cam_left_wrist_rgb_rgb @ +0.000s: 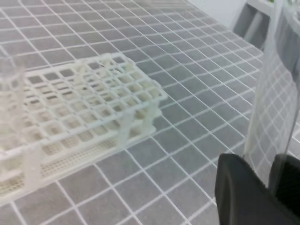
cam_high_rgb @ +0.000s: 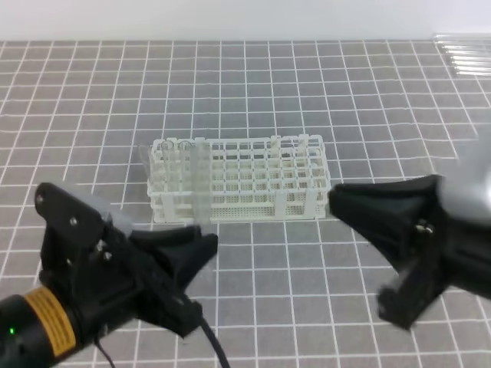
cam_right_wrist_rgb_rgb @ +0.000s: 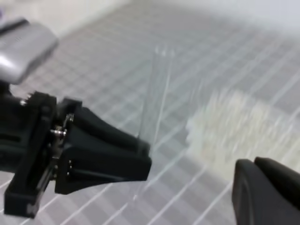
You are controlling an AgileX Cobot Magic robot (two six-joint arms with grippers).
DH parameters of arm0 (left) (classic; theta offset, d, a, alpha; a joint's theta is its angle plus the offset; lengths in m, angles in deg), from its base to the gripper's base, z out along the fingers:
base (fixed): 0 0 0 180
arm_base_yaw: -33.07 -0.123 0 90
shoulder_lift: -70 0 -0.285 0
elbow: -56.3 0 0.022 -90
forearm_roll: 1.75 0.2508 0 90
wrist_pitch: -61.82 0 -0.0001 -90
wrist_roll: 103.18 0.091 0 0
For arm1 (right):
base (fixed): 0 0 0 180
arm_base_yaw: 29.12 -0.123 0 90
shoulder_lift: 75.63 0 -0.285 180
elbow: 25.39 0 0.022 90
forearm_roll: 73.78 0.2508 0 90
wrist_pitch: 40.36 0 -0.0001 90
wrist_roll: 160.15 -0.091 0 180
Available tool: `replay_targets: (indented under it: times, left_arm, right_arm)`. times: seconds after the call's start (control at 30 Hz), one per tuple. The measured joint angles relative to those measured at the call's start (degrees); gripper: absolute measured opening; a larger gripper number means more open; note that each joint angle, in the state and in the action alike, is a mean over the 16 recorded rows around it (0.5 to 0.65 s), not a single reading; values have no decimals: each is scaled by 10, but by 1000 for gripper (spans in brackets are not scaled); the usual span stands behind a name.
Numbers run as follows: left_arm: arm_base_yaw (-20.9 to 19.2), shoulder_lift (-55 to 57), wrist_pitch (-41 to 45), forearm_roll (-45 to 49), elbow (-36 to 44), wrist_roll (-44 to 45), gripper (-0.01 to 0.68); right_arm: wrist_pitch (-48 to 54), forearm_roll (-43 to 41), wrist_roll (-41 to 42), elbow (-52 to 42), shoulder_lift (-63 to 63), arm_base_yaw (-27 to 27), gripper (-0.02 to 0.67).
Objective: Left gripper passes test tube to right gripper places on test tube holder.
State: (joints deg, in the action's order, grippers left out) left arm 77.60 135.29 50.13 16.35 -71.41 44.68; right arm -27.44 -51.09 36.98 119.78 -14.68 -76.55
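**Tube up in the left grip**

The left gripper [cam_high_rgb: 205, 239] pinched the test tube [cam_high_rgb: 201, 182] upright — right in front of the test tube holder [cam_high_rgb: 253, 180], near its left end. The right gripper [cam_high_rgb: 337, 201] sat beside the rack's right end — jaws pressed together, carrying nothing.

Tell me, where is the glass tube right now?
The tube stands upright in the left gripper, left of centre in the high view, just before the white rack.
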Motion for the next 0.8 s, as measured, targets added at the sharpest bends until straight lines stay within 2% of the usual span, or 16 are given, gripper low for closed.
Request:
replay_targets:
  times: [0.27,0.5,0.63,0.8]
  left_arm:
    - [-35,21,-31,8,0,4,64]
    - [-47,39,-54,30,1,4,46]
    - [-47,47,-70,44,1,3,40]
    - [-47,54,-88,55,1,3,40]
  right_arm:
    - [-221,-31,54,-107,-44,-74,-13]
    - [-330,-37,65,-141,-29,-110,5]
    - [-348,-38,47,-127,-5,-117,62]
    - [-358,-38,23,-99,31,-119,177]
